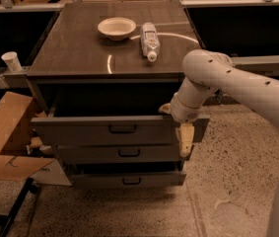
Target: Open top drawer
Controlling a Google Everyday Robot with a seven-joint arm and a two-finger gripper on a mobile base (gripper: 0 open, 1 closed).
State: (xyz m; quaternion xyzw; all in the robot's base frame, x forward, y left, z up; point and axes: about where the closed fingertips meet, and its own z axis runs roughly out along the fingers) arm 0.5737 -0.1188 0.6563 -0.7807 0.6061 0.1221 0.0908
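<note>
Top drawer (80, 130) sits pulled out; end effector (185, 140) at its 3 o'clock end, grip cannot be told.

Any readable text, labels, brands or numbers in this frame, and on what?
No text can be read.
Label on the lying bottle: too blurred to read.
The tool, at the right end of the top drawer, shows no markings.

White bowl (116, 27) beside a toppled bottle (149, 41) on the tabletop (75, 51); cardboard box (5, 128) at left.
</note>
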